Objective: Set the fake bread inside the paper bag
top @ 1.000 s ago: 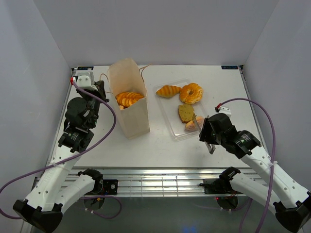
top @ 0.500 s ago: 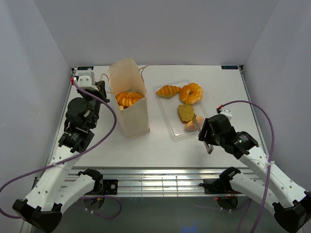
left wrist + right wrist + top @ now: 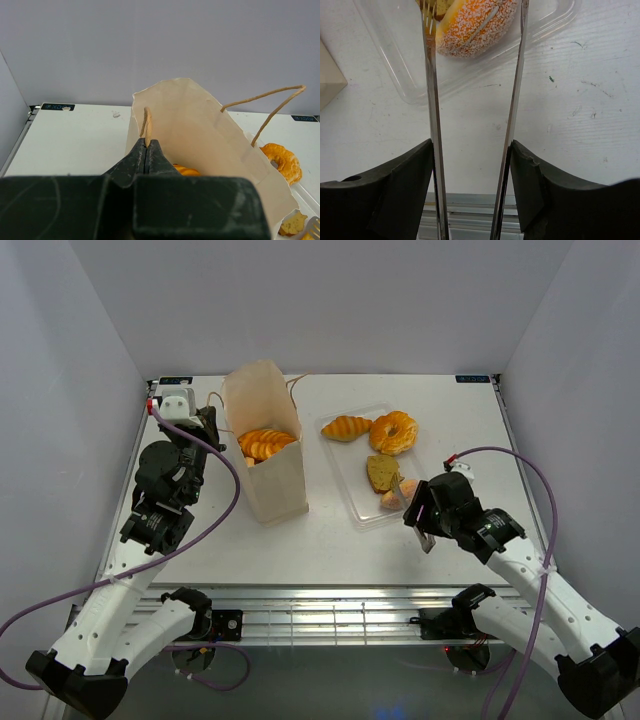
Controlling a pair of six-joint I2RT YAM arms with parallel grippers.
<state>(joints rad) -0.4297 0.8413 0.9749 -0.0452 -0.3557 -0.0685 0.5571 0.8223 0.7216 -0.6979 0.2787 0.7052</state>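
Note:
The paper bag (image 3: 268,455) stands upright and open at the left, with orange loaves (image 3: 265,443) inside. My left gripper (image 3: 208,426) is shut on the bag's near string handle (image 3: 146,122), at the rim (image 3: 146,142). A croissant (image 3: 346,427), a golden ring pastry (image 3: 393,432), a yellowish piece (image 3: 381,472) and a pinkish bun (image 3: 396,497) lie on the clear tray (image 3: 362,510). My right gripper (image 3: 422,515) holds metal tongs (image 3: 431,75) between its jaws (image 3: 471,150). The tong arms are spread, their tips on either side of the bun (image 3: 472,27).
The tray's near rim (image 3: 395,65) lies under the tongs. The bag's far handle (image 3: 270,107) sticks up to the right. White walls close the table on three sides. The table's front edge and rail run just below the right gripper (image 3: 470,210).
My right arm has shifted slightly left and toward the tray, bringing the tongs closer around the pinkish bun. The left arm and the bag have not moved.

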